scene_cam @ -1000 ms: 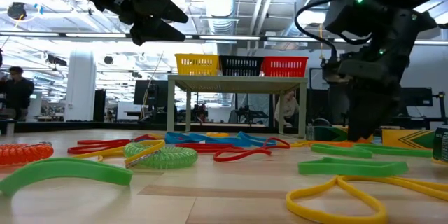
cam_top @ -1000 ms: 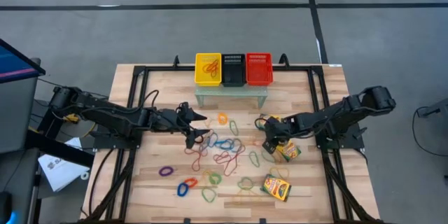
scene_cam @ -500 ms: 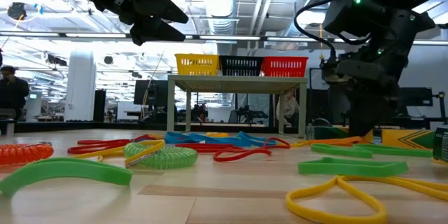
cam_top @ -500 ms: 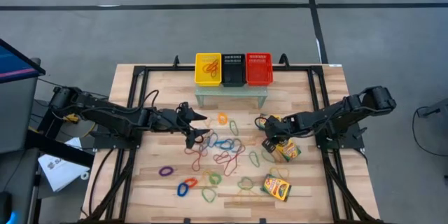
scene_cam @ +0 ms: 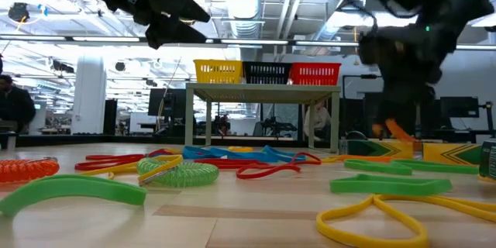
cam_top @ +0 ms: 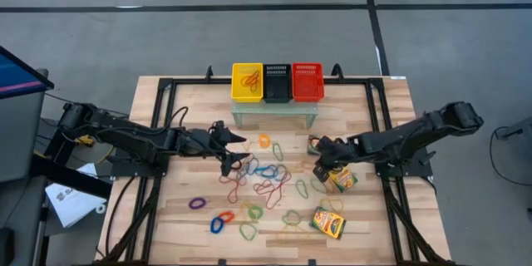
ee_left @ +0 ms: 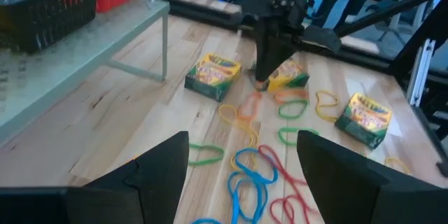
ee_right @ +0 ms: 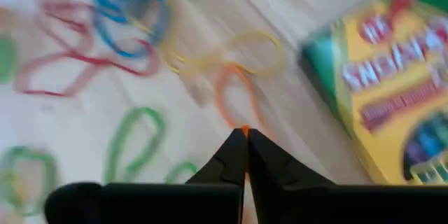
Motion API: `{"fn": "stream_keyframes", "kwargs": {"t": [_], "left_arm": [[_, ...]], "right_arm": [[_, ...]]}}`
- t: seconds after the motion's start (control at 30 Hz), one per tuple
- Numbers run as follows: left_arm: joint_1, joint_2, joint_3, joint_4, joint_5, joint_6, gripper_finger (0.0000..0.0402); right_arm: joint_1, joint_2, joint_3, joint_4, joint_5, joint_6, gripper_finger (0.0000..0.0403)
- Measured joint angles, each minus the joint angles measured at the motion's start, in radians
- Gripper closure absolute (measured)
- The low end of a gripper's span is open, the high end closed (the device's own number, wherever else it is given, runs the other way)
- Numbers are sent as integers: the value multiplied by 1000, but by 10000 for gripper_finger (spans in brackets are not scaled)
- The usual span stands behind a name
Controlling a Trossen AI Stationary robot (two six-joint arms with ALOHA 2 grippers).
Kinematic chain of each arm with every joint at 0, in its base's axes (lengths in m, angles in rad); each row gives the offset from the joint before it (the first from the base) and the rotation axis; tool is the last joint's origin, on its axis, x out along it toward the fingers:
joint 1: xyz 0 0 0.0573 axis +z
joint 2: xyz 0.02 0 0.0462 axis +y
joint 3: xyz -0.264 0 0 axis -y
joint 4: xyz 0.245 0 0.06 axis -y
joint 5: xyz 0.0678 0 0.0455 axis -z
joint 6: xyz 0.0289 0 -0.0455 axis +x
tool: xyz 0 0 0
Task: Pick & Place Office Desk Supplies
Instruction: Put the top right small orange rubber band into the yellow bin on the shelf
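Currently your right gripper (ee_right: pixel 245 134) has its fingertips pinched together on an orange rubber band (ee_right: pixel 234 98), which trails from the tips down toward the table; in the low view the band (scene_cam: pixel 397 130) hangs as an orange strip just below the gripper (scene_cam: pixel 399 116). From above, that gripper (cam_top: pixel 320 166) sits right of centre on the table (cam_top: pixel 191 100), between 2 crayon boxes: 1 just to its far side (cam_top: pixel 324 144) and 1 just to its near right (cam_top: pixel 341 179). The 3rd crayon box (cam_top: pixel 329 223) lies nearer the front edge, well apart from the other 2.

You have the rest of the rubber bands (cam_top: pixel 262 184) scattered over the middle of the table in red, blue, green, yellow, orange and purple, with a purple loop (cam_top: pixel 197 203) lying alone to the near left.

Your left gripper (cam_top: pixel 235 151) hovers above the left part of that spread with its fingers (ee_left: pixel 162 168) spread wide and nothing between them.

At the far edge, a small pale shelf (cam_top: pixel 274 112) carries 3 mesh baskets side by side: yellow basket (cam_top: pixel 247 82) on the left with bands already in it, black basket (cam_top: pixel 277 81) in the middle, red basket (cam_top: pixel 307 81) on the right.

A person (scene_cam: pixel 12 108) stands at the far left of the room behind the table.
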Motion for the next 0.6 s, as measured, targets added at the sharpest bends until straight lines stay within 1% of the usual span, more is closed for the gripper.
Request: {"fn": "stream_keyframes", "kwargs": {"t": [0.17,0.23,0.3,0.43,0.53,0.6], "left_arm": [[0,19,0,118,0,55,140],[1,46,1,206,0,86,140],[2,84,1,277,0,116,140],[3,189,0,437,34,180,140],[3,269,0,572,70,223,137],[3,296,0,642,90,240,132]], "right_arm": [[15,-78,0,215,12,-122,401],[15,-92,1,325,12,-184,402],[15,-91,17,388,12,-245,402],[14,-52,122,397,12,-368,402],[14,-7,212,362,12,-463,402],[13,17,265,344,12,-509,403]]}}
